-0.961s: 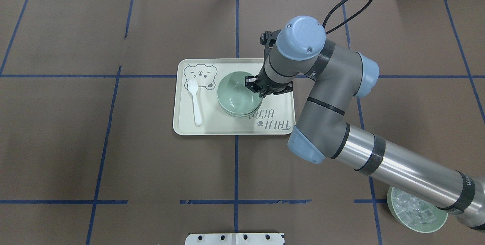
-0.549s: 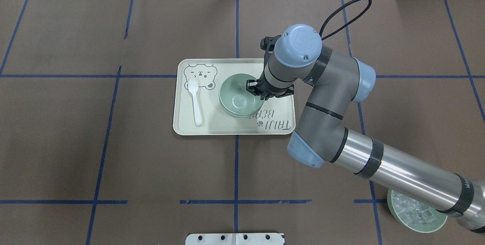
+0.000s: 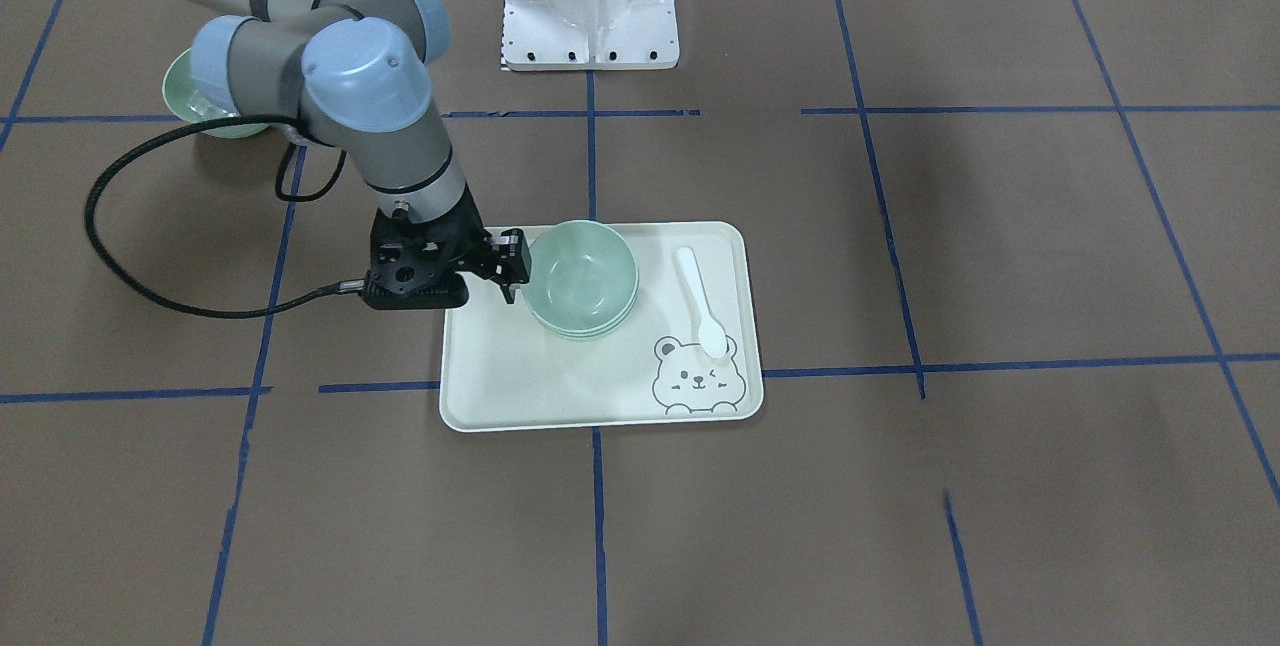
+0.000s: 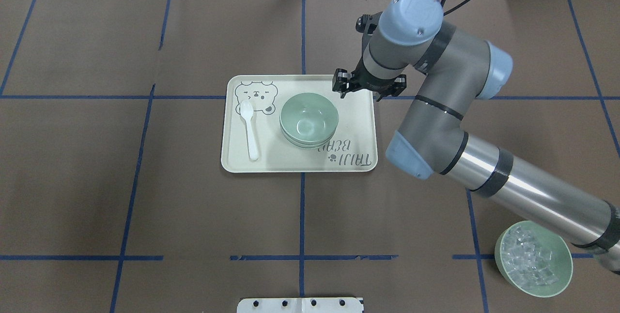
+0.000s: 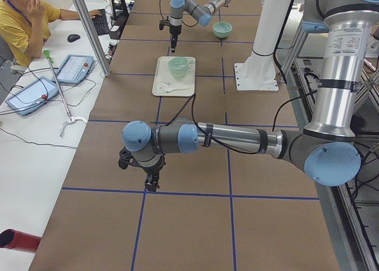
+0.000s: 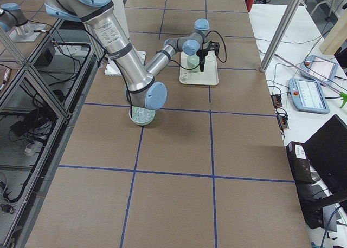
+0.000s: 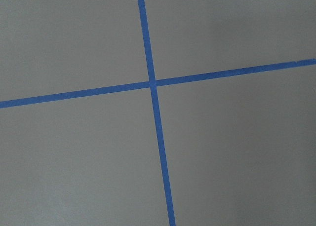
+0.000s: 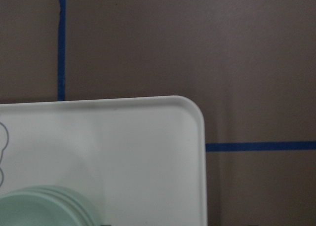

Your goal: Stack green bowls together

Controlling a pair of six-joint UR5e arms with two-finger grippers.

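Observation:
The green bowls sit nested in one stack on the cream bear tray. The stack also shows in the front view, the left view and the right wrist view. My right gripper is open and empty. It hovers over the tray's far right corner, beside the stack and clear of it, as the front view also shows. My left gripper hangs over bare table far from the tray; it is wide open.
A white spoon lies on the tray next to the bear drawing. A green bowl of clear cubes stands at the near right of the table, by my right arm. Blue tape lines cross the brown table cover.
My right gripper has risen from the stack's rim and moved away to the far right. The arm has swung off the bowl of cubes. The stack has stayed put.

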